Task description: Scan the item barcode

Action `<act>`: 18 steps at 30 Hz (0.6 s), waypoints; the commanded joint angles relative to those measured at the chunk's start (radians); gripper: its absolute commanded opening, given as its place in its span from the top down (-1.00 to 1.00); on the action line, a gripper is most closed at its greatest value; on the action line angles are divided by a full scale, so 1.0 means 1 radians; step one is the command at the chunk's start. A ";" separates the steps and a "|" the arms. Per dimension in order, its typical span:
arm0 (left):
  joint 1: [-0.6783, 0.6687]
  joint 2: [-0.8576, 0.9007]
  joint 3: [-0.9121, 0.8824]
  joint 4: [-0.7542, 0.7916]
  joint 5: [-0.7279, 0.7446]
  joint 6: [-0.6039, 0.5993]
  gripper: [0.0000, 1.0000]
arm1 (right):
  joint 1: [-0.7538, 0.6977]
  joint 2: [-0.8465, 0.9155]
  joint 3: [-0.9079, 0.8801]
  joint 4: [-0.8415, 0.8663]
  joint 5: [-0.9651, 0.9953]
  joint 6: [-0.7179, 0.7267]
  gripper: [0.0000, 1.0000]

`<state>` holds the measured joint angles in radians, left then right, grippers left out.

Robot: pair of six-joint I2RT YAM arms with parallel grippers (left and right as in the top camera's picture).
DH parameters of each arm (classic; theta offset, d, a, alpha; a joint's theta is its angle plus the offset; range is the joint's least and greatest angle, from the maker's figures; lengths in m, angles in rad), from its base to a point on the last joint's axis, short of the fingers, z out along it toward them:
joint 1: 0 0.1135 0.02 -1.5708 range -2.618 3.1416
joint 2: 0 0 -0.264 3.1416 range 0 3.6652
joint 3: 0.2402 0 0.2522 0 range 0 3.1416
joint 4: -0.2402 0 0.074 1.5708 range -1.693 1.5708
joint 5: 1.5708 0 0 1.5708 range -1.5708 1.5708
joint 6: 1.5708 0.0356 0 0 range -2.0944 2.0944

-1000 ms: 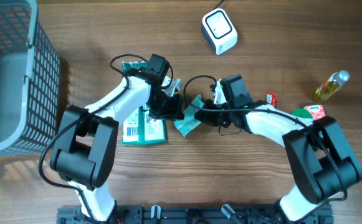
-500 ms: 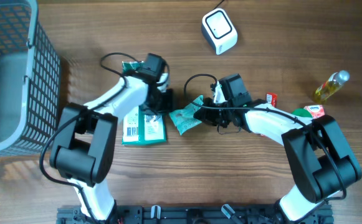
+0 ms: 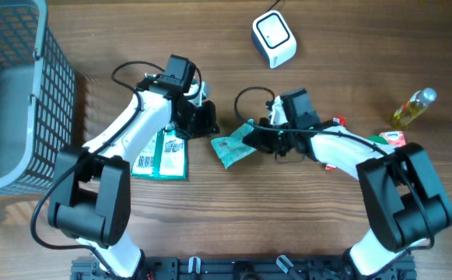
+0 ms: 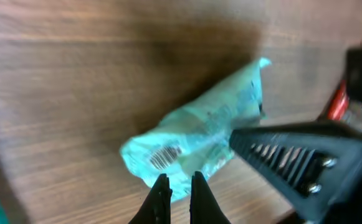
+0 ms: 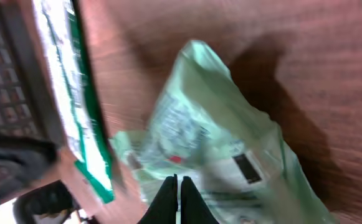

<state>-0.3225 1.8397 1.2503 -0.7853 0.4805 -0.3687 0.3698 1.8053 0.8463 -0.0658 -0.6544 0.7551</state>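
The item is a crumpled teal pouch (image 3: 229, 149) at the table's middle. In the left wrist view the teal pouch (image 4: 199, 134) shows a white barcode patch (image 4: 164, 155) and casts a shadow on the wood. My right gripper (image 3: 250, 140) is shut on the pouch's right edge; in its own view the right gripper (image 5: 178, 183) pinches the film of the pouch (image 5: 218, 143). My left gripper (image 3: 208, 123) is shut and empty, just up-left of the pouch and apart from it. The white scanner (image 3: 273, 39) stands at the back.
A green and white box (image 3: 162, 153) lies under the left arm. A grey basket (image 3: 54, 101) fills the left side. At the right are a yellow bottle (image 3: 412, 107) and small red packs (image 3: 338, 122), (image 3: 393, 138).
My left arm has pulled back up and to the left, away from the pouch. The green box has shifted left. The right gripper keeps its hold on the pouch.
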 commanded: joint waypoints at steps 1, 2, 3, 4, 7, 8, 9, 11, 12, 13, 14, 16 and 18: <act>-0.046 -0.009 0.010 -0.009 0.032 0.024 0.92 | -0.015 -0.063 0.027 0.022 -0.010 -0.023 0.90; -0.056 -0.008 0.010 -0.008 0.031 0.024 0.92 | -0.015 -0.061 0.027 0.025 0.011 -0.023 0.90; -0.069 -0.007 0.010 -0.005 0.030 0.024 0.92 | -0.014 -0.058 0.027 0.023 0.047 -0.023 0.90; -0.080 -0.007 0.010 -0.002 0.022 0.024 0.92 | -0.014 -0.055 0.027 0.022 0.069 -0.023 0.90; -0.117 0.000 0.008 0.015 -0.010 0.023 0.92 | -0.014 -0.031 0.027 0.033 0.100 -0.023 0.90; -0.130 0.008 0.008 0.023 -0.010 0.020 0.92 | -0.014 -0.023 0.027 0.035 0.106 -0.023 0.91; -0.139 0.015 0.008 0.027 -0.010 0.020 0.92 | -0.014 -0.012 0.027 0.040 0.109 -0.023 0.90; -0.152 0.039 0.008 0.035 -0.010 0.020 0.92 | -0.014 0.005 0.027 0.062 0.117 -0.023 0.90; -0.158 0.058 0.008 0.037 -0.010 0.020 0.92 | -0.014 0.019 0.027 0.075 0.142 -0.023 0.90; -0.160 0.072 0.008 0.037 -0.010 0.020 0.92 | -0.014 0.023 0.027 0.078 0.156 -0.023 0.91; -0.161 0.100 0.006 0.037 -0.010 0.020 0.92 | -0.014 0.033 0.027 0.080 0.175 -0.023 0.91; -0.161 0.148 0.001 0.037 -0.010 0.021 0.92 | -0.014 0.053 0.027 0.080 0.189 -0.023 0.91; -0.162 0.195 -0.018 0.056 -0.010 0.024 0.92 | -0.014 0.071 0.027 0.079 0.208 -0.023 0.91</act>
<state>-0.4820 1.9568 1.2503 -0.7494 0.4774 -0.3611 0.3553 1.8362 0.8558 0.0105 -0.5110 0.7479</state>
